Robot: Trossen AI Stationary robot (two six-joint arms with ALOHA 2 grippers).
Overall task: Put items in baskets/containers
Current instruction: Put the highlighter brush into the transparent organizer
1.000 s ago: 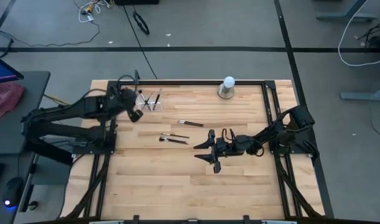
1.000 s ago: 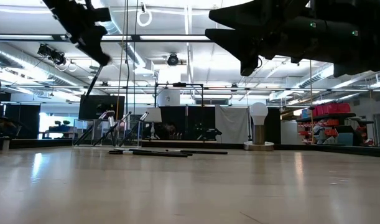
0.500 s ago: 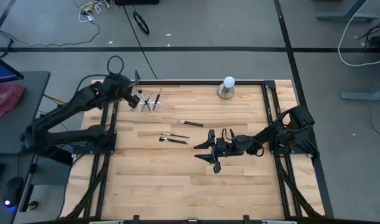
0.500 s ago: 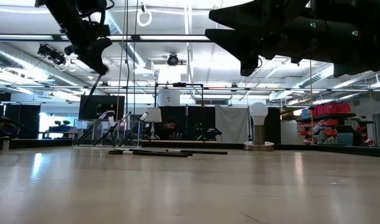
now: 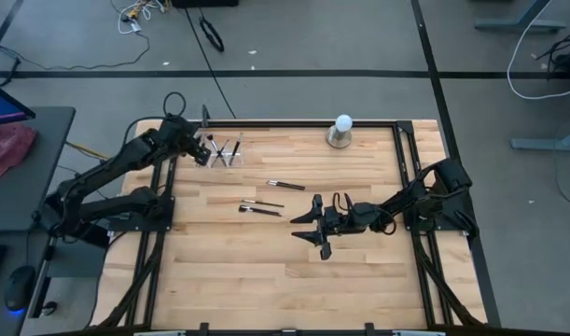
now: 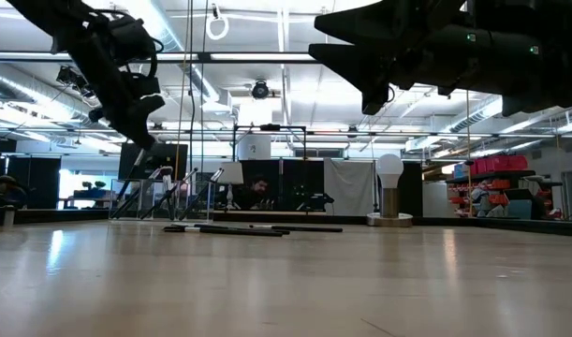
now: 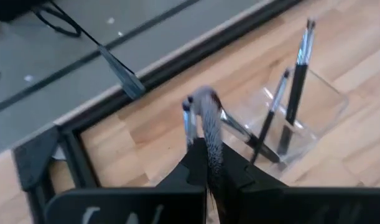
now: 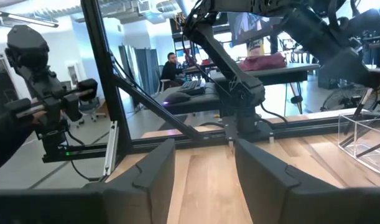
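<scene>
1. Over the last second, the left arm has lowered its claw [image 5: 199, 149] beside the holder; it now hangs just at the near edge of the clear holder [image 5: 225, 152], lower in the low view than it was. The right arm has not shifted.
2. The left claw is pinched tight on a makeup brush [image 7: 202, 118], whose silvery ferrule and greyish bristle tip stick up out of the closed fingers [image 7: 199, 163] in the left wrist view.
3. The right claw [image 5: 319, 227] waits mid-worktop with its fingers partly open and nothing between them.
4. Risk, as I judge it: the brush hangs long below the fingers, so a slightly off approach could knock its end against the holder's wall or the brushes already standing inside, tipping the light holder or sending the brush outside it.
5. The holder is transparent, low and rectangular, nearly lost against the wood; at least three black-handled brushes [image 7: 296, 81] lean in it.
6. Three more brushes [image 5: 286, 185] lie flat on the wood between the two arms, well apart from the holder, still to be collected.
</scene>
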